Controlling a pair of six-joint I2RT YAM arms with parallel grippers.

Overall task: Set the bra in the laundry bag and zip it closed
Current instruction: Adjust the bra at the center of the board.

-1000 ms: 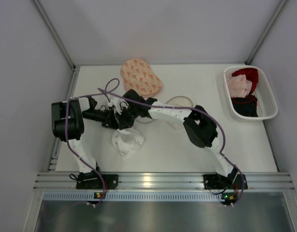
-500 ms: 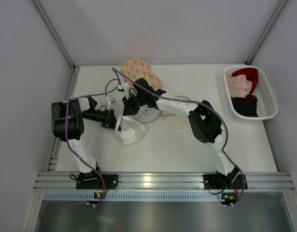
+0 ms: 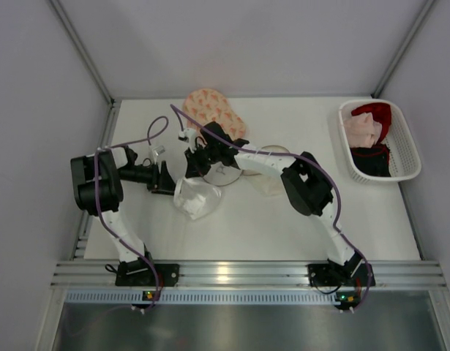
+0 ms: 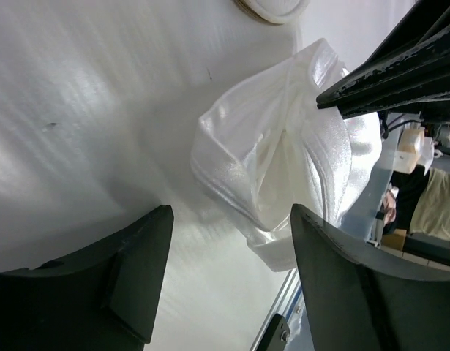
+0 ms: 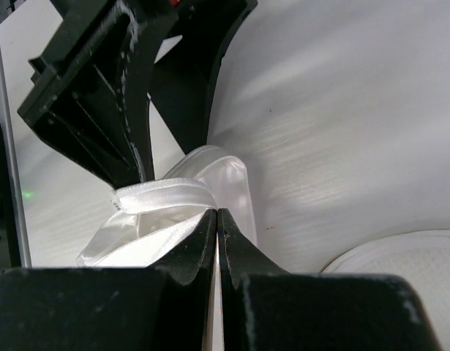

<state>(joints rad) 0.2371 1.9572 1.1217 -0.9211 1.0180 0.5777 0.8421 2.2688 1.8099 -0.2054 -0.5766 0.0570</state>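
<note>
Grey walls all around, with a white surface (image 3: pixel 283 227) in the middle and both arms reaching in toward the left-center of it.

The laundry bag looks to be the white satiny piece bunched up on the surface between the two end effectors. The right end effector (image 3: pixel 195 164) is clenched on it. In its wrist view the jaws are pressed tight together with a folded white band of the fabric right at the tip, and from above the cloth hangs down from that pinch in a crumpled lump.

The left end effector (image 3: pixel 168 179) comes in from the left and is released. In its wrist view the two dark fingers (image 4: pixel 137 270) stand well apart with bare surface between them. The shiny fabric sits just past the fingertips, and I can't see either finger touching it.

Other stuff: a pink patterned fabric piece (image 3: pixel 214 113) lies at the far edge, just beyond the end effectors. A pale round item (image 5: pixel 400 256) lies flat under the right arm. I honestly can't tell which of those two is the bra. Off at the far right is a white slatted basket (image 3: pixel 407 142) with red, pink and dark clothes (image 3: pixel 367 128) in it.
</note>
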